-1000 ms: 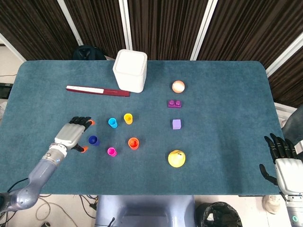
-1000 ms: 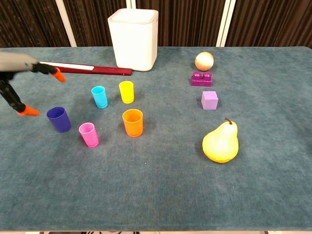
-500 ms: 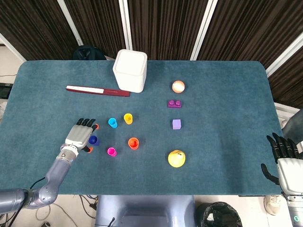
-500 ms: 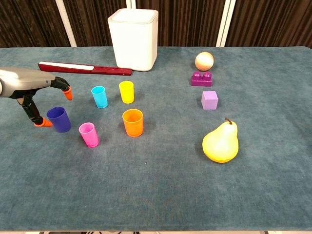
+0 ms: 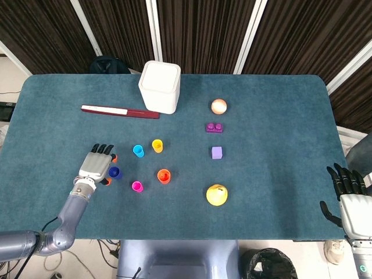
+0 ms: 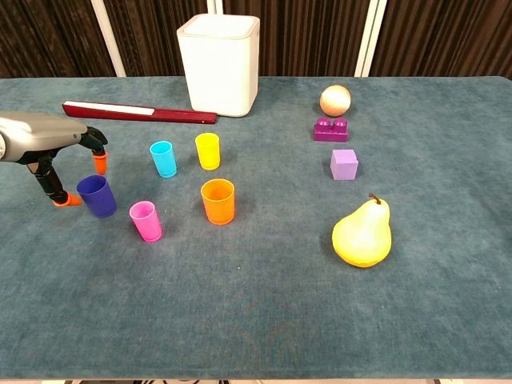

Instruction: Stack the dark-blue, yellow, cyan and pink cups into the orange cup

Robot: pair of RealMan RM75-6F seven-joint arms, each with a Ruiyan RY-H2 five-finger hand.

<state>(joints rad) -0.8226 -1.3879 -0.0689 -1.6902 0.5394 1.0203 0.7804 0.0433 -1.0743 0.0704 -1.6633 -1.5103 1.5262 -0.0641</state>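
L hand (image 6: 50,152) spread around dark-blue cup (image 6: 97,196), fingers apart, not gripping. R hand (image 5: 350,200) open, holding nothing, off table edge. No legible writing.

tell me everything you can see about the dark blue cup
The dark-blue cup is small and plain, tapering slightly toward its base, and looks like smooth plastic. It stands upright on the teal table with its mouth open and nothing visible inside, at the left end of the cup group, with the pink cup nearest on its right. The left hand is at the cup, orange-tipped fingers curved down on either side of it; whether they touch it cannot be told.
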